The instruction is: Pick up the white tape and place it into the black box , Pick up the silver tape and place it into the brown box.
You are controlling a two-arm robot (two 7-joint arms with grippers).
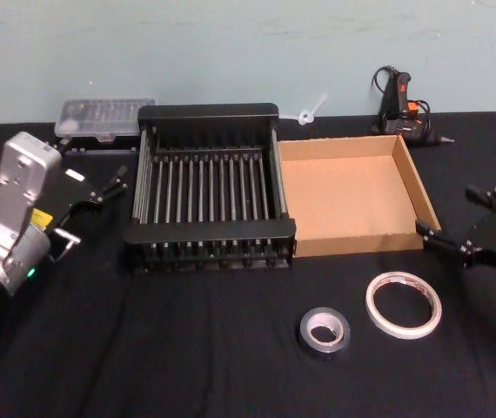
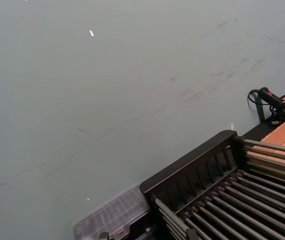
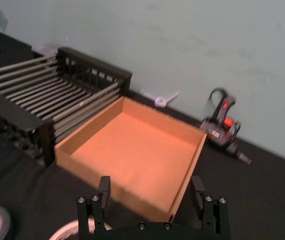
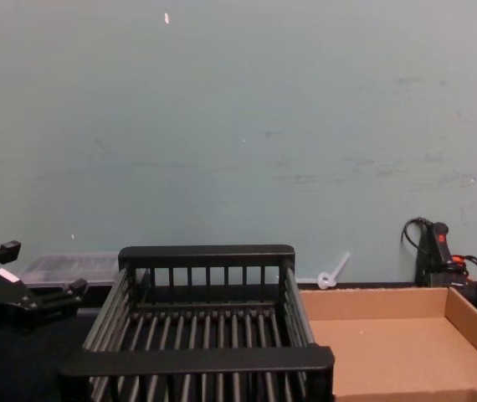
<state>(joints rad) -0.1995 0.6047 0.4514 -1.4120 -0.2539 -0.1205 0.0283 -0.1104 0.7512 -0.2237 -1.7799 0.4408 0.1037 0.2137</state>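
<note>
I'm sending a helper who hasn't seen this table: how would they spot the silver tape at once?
Start at the black box and the brown box beside it, then look at the table in front of them. Two rolls lie there apart; the silver tape is the smaller, dark grey one, left of the white tape.

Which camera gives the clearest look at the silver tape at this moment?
The head view: the silver tape lies whole and unobstructed on the black table, in front of the brown box and beside the white tape. In the right wrist view a pale curved sliver at the lower corner may be it; I cannot tell.
</note>
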